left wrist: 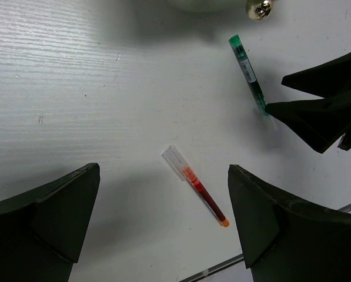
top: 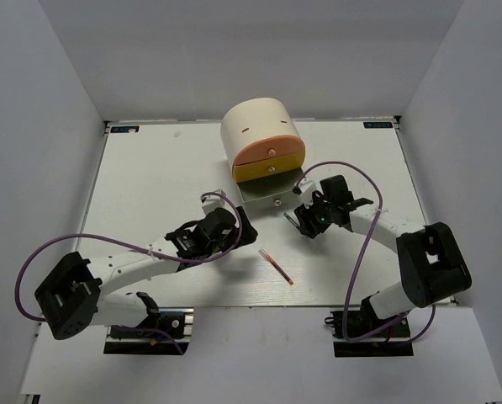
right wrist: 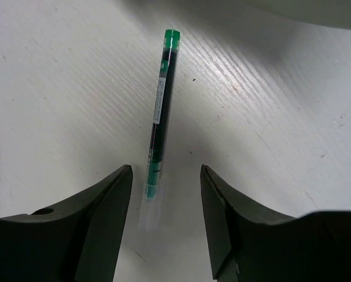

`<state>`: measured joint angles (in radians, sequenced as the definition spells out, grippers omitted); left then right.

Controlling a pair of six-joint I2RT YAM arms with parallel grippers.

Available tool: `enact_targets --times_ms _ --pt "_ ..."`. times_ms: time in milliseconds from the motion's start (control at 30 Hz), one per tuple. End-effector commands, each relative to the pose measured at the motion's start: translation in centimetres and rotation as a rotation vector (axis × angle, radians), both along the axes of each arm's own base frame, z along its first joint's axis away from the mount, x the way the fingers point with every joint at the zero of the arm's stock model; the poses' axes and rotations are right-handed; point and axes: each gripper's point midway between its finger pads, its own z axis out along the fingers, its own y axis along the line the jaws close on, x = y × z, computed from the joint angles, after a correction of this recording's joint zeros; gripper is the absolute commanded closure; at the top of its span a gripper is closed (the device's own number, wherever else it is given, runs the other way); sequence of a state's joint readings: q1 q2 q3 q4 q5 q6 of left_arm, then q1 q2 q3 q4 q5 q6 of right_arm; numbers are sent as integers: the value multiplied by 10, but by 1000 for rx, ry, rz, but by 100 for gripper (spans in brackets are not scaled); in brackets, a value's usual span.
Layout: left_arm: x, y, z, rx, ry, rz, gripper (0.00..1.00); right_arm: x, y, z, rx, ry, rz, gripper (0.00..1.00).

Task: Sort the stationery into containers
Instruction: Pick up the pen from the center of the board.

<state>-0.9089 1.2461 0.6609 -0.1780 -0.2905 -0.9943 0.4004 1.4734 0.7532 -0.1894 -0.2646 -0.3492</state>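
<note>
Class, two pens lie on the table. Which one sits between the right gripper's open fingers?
The green pen: its clear-capped end lies between the fingers of the right gripper. The red pen lies apart from it, untouched.

Two pens lay flat.
The green pen (right wrist: 159,126) (clear cap) and the red pen (left wrist: 196,186) sat apart near the pulled-out grey-green drawer (top: 263,194).

text: none legible | green pen (right wrist: 161,111) label (print too blurred)
</note>
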Motion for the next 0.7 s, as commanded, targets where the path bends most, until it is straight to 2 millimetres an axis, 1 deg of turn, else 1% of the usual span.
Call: enact_targets --times_ms 0,100,200,233,300,333,367,400,433,467,533,567,600,633,667 --pt "2 1 11 -32 -27 6 1 -6 1 -11 -20 21 36 44" --pt "0 3 10 -32 -27 6 1 -8 6 -14 -22 21 58 44" --pt "0 3 10 -32 -27 6 1 -9 9 -21 -39 25 74 44" --pt "0 3 10 -32 -27 6 1 -13 6 -27 -62 48 75 45" --pt "0 3 10 -32 -27 6 1 -17 6 -32 -75 63 85 49" --pt "0 3 10 -32 -27 6 1 -21 6 -35 -80 79 92 56" --pt "0 3 10 -32 -27 6 1 -21 6 -30 -76 60 105 60" --pt "0 3 10 -32 -27 6 1 -23 5 -33 -80 70 110 65" --pt "-1 4 8 -25 -22 6 1 -30 6 -29 -68 69 132 78" --pt "-1 4 8 -25 -22 6 1 -30 6 -27 -70 52 166 83" --pt "-1 4 8 -25 -22 6 1 -44 3 -27 -66 84 205 92" --pt "-1 4 8 -25 -22 6 1 -46 9 -16 -26 56 262 98" --pt "0 5 8 -21 -26 13 1 -60 4 -16 -43 92 312 100" --pt "0 5 8 -21 -26 13 1 -61 5 -9 -41 62 376 100" --pt "0 5 8 -21 -26 13 1 -68 13 2 11 59 431 100"
